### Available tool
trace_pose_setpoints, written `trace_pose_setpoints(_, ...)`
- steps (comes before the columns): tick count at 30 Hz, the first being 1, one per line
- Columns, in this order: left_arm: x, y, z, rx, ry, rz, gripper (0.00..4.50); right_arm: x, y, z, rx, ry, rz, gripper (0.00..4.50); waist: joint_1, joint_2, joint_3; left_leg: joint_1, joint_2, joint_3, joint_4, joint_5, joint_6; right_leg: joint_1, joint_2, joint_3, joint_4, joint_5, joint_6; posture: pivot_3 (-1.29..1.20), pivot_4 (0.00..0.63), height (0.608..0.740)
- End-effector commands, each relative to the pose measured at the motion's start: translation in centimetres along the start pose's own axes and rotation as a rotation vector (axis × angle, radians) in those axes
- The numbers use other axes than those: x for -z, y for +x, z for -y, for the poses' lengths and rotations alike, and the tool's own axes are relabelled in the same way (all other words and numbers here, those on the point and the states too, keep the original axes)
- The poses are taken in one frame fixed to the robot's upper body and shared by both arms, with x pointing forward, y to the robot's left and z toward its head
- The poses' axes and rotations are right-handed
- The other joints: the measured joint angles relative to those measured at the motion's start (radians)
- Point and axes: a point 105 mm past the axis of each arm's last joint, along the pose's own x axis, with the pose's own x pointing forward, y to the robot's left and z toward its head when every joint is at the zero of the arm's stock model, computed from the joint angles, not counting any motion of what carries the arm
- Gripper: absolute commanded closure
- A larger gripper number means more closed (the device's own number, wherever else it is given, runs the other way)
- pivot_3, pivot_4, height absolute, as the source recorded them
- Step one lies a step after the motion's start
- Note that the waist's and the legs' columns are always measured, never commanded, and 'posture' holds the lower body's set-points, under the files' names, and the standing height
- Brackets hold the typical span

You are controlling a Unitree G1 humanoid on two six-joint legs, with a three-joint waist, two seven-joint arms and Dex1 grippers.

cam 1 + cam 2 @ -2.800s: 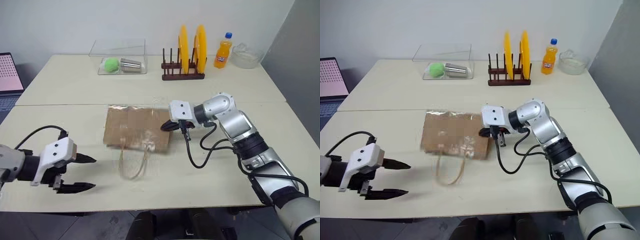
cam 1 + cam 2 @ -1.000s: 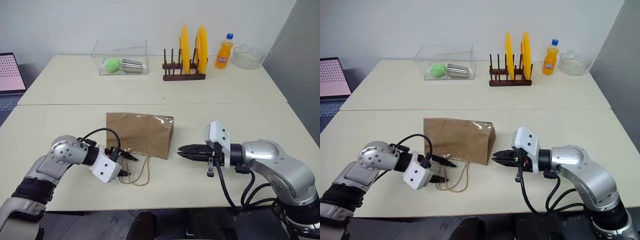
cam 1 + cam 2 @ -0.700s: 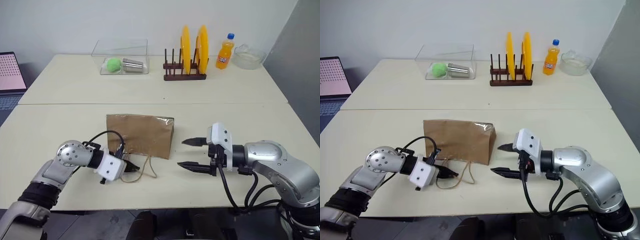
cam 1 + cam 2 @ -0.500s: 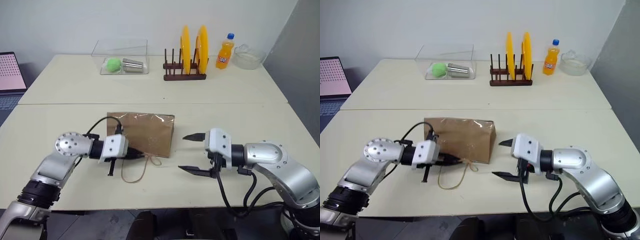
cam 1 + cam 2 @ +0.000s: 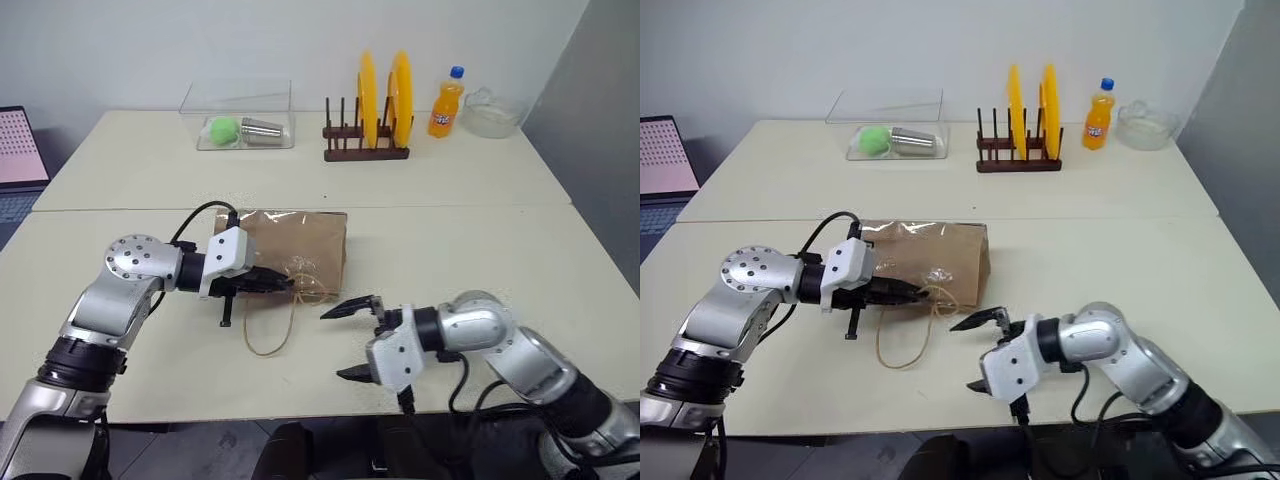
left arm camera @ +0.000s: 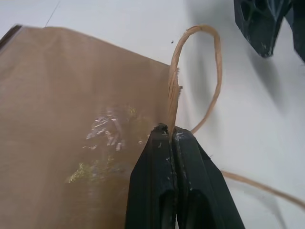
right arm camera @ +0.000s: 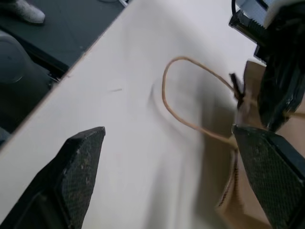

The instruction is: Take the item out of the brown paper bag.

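Note:
The brown paper bag (image 5: 300, 240) lies flat on the near table, and the item is hidden. My left gripper (image 5: 285, 283) is shut on one tan cord handle (image 6: 172, 90) at the bag's front edge, pinching it between the fingertips and holding it a little off the table. The other handle loop (image 5: 270, 330) trails over the tabletop in front of the bag. My right gripper (image 5: 345, 340) hangs open to the right of that loop, near the table's front edge, pointing towards the bag with nothing between its fingers (image 7: 81, 167).
On the far table stand a clear box (image 5: 238, 115) with a green ball and a metal cup, a wooden rack with yellow plates (image 5: 380, 100), an orange soda bottle (image 5: 445, 100) and a glass bowl (image 5: 490, 110). A laptop (image 5: 18, 150) sits at the far left.
My left gripper closed on the bag's handle at the bag's edge. My right gripper opened wide, rolled, and moved back towards the table's front edge, closer to the loops.

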Motion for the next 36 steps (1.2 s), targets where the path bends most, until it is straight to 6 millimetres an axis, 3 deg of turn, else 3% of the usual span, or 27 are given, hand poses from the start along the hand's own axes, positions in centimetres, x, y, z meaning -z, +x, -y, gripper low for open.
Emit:
trace_pose_setpoints(1, -1.0, -0.4, -0.9, -0.014, 0.049, 0.017, 4.5, 0.0, 1.7, 0.2, 0.009, -0.108, 0.009, 0.02, 0.001, 0.0, 0.0, 0.0, 0.0, 0.0, 0.0, 0.0, 0.0, 0.0, 0.0, 0.0, 0.0, 0.0, 0.0, 0.0, 0.15, 0.74)
trace_pose_setpoints(6, -1.2, -0.5, -1.4, -0.021, 0.055, 0.017, 4.5, 0.8, 4.0, -0.1, 0.017, -0.159, -0.014, 0.02, 0.001, 0.0, 0.0, 0.0, 0.0, 0.0, 0.0, 0.0, 0.0, 0.0, 0.0, 0.0, 0.001, 0.0, 0.0, 0.0, 0.15, 0.74)
trace_pose_setpoints(11, -1.6, -0.4, -2.1, -0.03, 0.061, 0.023, 4.5, 1.3, 5.7, 1.0, 0.08, -0.201, -0.054, 0.02, 0.0, 0.0, 0.0, 0.0, 0.0, 0.0, 0.0, 0.0, 0.0, 0.0, 0.0, 0.001, 0.001, 0.0, 0.0, 0.0, 0.15, 0.74)
trace_pose_setpoints(15, -2.1, -0.2, -2.7, -0.039, 0.074, 0.031, 4.5, 1.6, 6.6, 2.2, 0.149, -0.203, -0.083, 0.02, 0.0, -0.001, 0.0, 0.0, 0.0, 0.0, 0.0, 0.0, 0.0, 0.0, 0.0, 0.001, 0.001, 0.002, -0.003, 0.0, 0.15, 0.74)
trace_pose_setpoints(19, -2.3, 0.0, -3.0, -0.046, 0.085, 0.035, 4.5, 1.7, 7.1, 2.1, 0.171, -0.19, -0.098, 0.02, 0.0, -0.001, 0.0, 0.0, 0.0, 0.0, 0.0, 0.0, 0.0, 0.0, 0.0, 0.001, 0.001, 0.003, -0.005, 0.0, 0.15, 0.74)
trace_pose_setpoints(22, -2.7, 0.1, -3.3, -0.052, 0.097, 0.037, 4.5, 1.9, 7.2, 2.0, 0.195, -0.17, -0.111, 0.6, 0.0, -0.001, 0.0, 0.0, 0.0, 0.0, 0.0, 0.0, 0.0, 0.0, 0.0, 0.001, 0.001, 0.003, -0.005, 0.0, 0.15, 0.74)
trace_pose_setpoints(32, -4.1, 0.3, -3.7, -0.068, 0.091, 0.058, 4.5, 3.0, 7.3, 2.1, 0.251, -0.127, -0.152, 4.28, -0.001, -0.001, 0.0, 0.0, 0.0, 0.0, 0.0, 0.0, 0.0, 0.0, 0.0, 0.001, 0.001, 0.003, -0.005, 0.0, 0.15, 0.74)
trace_pose_setpoints(33, -4.3, 0.4, -3.8, -0.071, 0.085, 0.065, 4.5, 3.1, 7.3, 2.0, 0.254, -0.123, -0.156, 4.48, 0.0, -0.001, 0.0, 0.0, 0.0, 0.0, 0.0, 0.0, 0.0, 0.0, 0.0, 0.001, 0.001, 0.003, -0.005, 0.0, 0.15, 0.74)
trace_pose_setpoints(36, -4.9, 0.3, -4.2, -0.091, 0.07, 0.081, 4.5, 3.2, 7.4, 1.8, 0.253, -0.113, -0.157, 4.48, 0.001, -0.001, -0.001, 0.0, -0.001, 0.0, 0.001, 0.0, 0.0, 0.0, 0.0, 0.001, 0.001, 0.003, -0.005, 0.0, 0.15, 0.74)
